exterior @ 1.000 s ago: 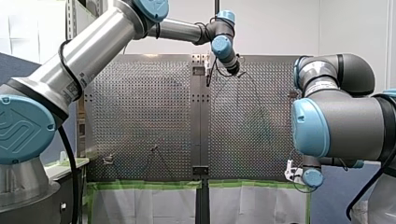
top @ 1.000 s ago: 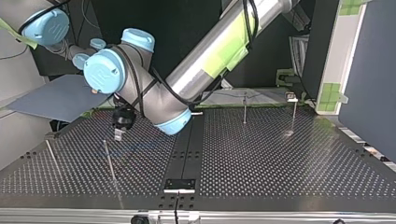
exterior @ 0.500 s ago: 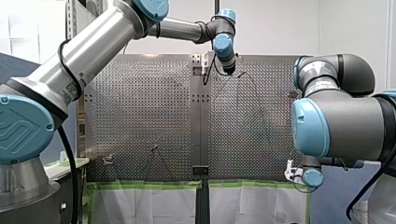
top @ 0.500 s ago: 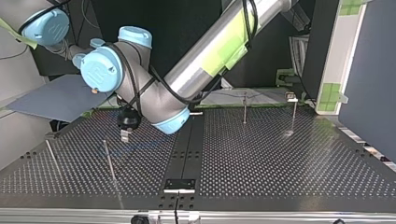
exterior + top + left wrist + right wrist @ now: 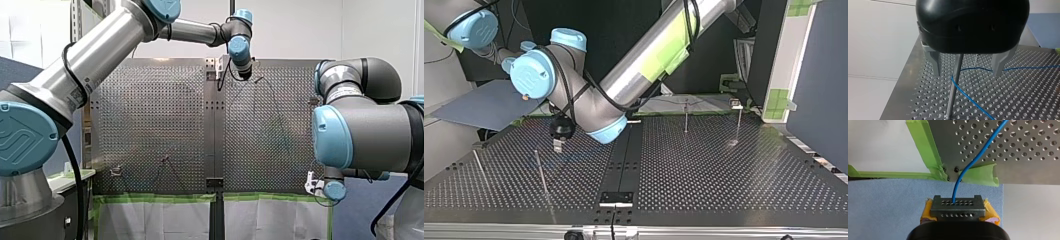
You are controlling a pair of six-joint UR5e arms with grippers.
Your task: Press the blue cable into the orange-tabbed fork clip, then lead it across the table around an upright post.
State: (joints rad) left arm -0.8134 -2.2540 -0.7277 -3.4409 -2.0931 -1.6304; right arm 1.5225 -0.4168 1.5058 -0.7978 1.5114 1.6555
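Front view, left arm: stretched over to the far side of the counter [image 5: 150, 125], my left claw [image 5: 245, 76] pointing down there, too small to read

Front view, right arm: sat low off the counter's near right corner, clear of the other arm's reach, as I judged it

Top view, left claw: hung just above the counter beside an upright post [image 5: 542, 172], well apart from a further post [image 5: 685, 117] at the view's right

Top view, clip: the orange-tabbed fork clip could not be made out

Left wrist view, fingers [image 5: 934, 65]: metal, spread wide and empty, the post standing between them

Left wrist view, blue cable [image 5: 970, 98]: lay on the counter, touched the post and bent sharply at it, so the wrap looked made and needed no grip there

Right wrist view, my right claw [image 5: 958, 206]: closed on the blue cable, yellow pads showing, held just off the counter's edge by the green tape [image 5: 978, 173]

Right wrist view, reason: pinching the cable beyond the edge probably kept the run snug against the post
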